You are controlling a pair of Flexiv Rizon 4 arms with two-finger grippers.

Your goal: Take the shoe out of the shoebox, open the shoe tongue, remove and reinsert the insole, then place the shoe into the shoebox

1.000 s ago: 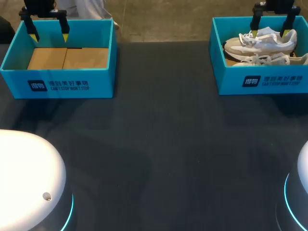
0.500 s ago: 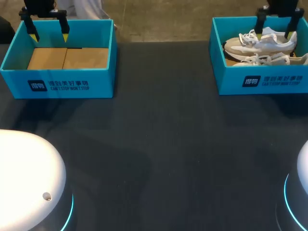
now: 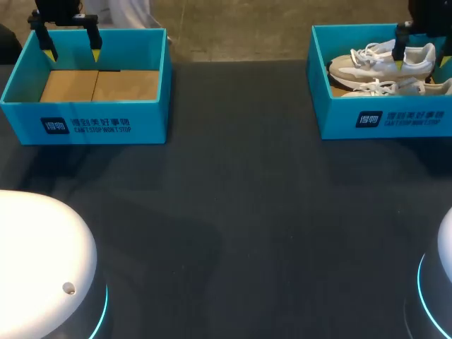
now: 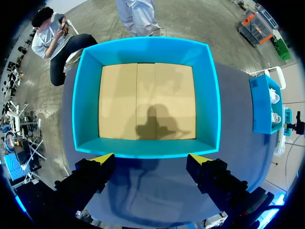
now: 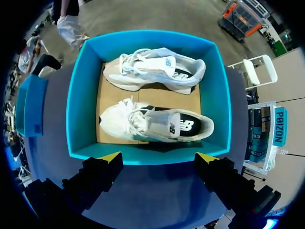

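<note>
Two white sneakers lie side by side in the blue shoebox [image 3: 381,120] at the table's far right, one [image 3: 381,62] behind the other [image 3: 395,87]. My right gripper [image 3: 421,60] hangs open above that box, over its right half. From the right wrist view both shoes [image 5: 155,69] [image 5: 152,124] rest on the cardboard floor, ahead of my open right gripper [image 5: 159,157], with nothing between its fingers. My left gripper [image 3: 71,53] is open and empty above the near edge of a second blue box [image 3: 85,123].
The second box [image 4: 86,109] at the far left holds only a cardboard floor [image 4: 147,100], seen ahead of my left gripper [image 4: 151,158]. Dark table surface [image 3: 233,212] stretches between and in front of the boxes. White arm bases [image 3: 42,261] stand at the near corners.
My right gripper has shifted to the right and slightly lower over the shoebox. The left gripper has stayed where it was.
</note>
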